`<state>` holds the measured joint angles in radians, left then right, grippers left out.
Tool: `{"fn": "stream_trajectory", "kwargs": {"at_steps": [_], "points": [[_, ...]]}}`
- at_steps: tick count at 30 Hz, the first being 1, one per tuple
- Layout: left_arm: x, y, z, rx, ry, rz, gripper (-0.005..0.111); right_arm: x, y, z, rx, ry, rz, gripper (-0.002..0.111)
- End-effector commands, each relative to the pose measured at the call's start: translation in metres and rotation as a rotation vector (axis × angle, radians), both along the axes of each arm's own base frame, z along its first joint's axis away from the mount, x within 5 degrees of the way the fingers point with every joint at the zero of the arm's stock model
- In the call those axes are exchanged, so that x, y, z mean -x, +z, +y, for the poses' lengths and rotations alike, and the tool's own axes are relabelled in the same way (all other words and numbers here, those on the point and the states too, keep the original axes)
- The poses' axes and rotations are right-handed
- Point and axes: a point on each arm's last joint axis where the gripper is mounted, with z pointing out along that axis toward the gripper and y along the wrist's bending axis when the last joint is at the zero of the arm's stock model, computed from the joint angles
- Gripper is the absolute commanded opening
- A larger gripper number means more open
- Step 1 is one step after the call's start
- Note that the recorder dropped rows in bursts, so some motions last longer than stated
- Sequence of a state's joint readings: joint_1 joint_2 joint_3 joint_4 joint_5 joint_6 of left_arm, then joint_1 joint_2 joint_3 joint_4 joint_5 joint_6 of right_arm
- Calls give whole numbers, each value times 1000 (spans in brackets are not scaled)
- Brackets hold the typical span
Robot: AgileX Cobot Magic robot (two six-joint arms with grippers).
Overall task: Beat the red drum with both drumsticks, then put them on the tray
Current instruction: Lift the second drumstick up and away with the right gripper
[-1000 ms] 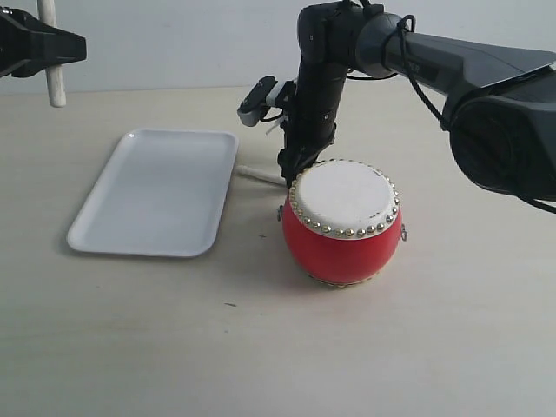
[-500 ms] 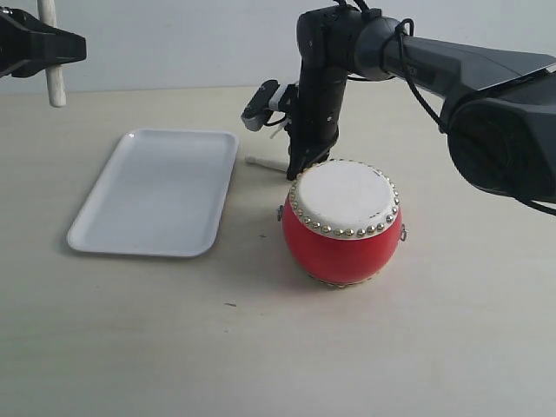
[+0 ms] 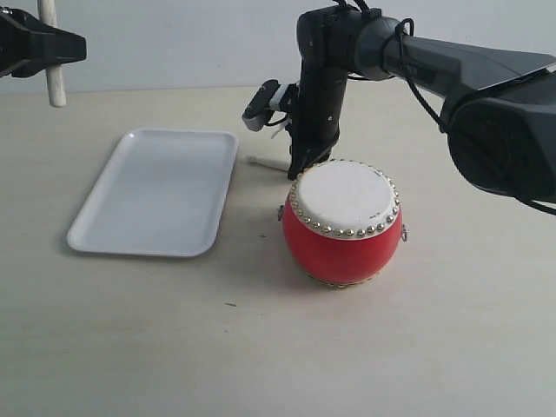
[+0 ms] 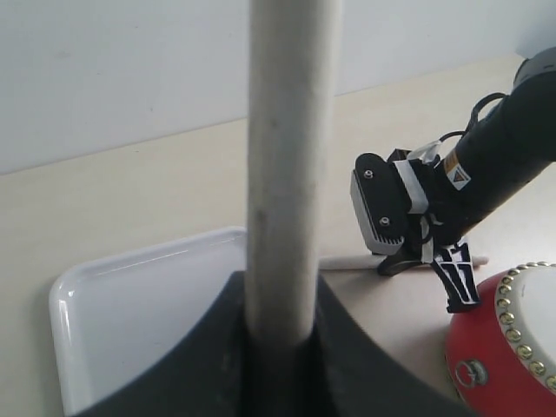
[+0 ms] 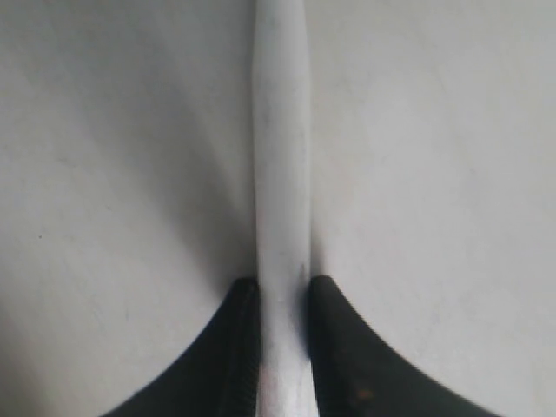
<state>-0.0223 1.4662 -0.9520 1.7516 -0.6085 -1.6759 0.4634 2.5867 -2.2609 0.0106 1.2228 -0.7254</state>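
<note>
My left gripper [image 3: 48,45] clamps one stick [image 3: 56,85] upright, clear of the tray [image 3: 148,195]. My right gripper [image 3: 298,165] pinches the other stick [image 3: 263,162] behind the drum [image 3: 340,243] (which half hides it), its tip now farther from the tray than a second ago.

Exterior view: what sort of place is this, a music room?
Likely a robot test bench, not a music room: a plain pale table against a blank wall, black robot arms over it, and a red drum and white tray as props.

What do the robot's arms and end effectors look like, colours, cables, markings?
The left end effector and right end effector have black fingers with curved inner edges. The right arm is dark grey, rounded, with loose black cables, a grey wrist camera and a small orange label.
</note>
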Motion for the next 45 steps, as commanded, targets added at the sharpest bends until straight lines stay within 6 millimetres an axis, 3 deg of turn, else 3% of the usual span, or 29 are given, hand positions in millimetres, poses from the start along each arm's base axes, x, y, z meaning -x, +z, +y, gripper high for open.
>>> {"fn": "stream_trajectory", "kwargs": {"at_steps": [1,9,22,28,34,38,45], "points": [[0,4,0,7,6,-12,0,0,14,0,-3,9,-30,0],[0,4,0,7,6,-12,0,0,33,0,-19,9,-63,0],[0,4,0,7,6,-12,0,11,130,-9,-114,-124,-228,0],[1,3,0,8,3,-8,0,16,159,-14,-176,-264,-260,0],[5,4,-5,33,-55,4,0,19,187,-33,-254,-458,-277,0],[3,-4,-9,-30,1,-9,0,37,208,-48,-279,-488,-260,0],[1,-26,-6,-389,405,-112,0,89,236,-78,-267,-469,-235,0]]}}
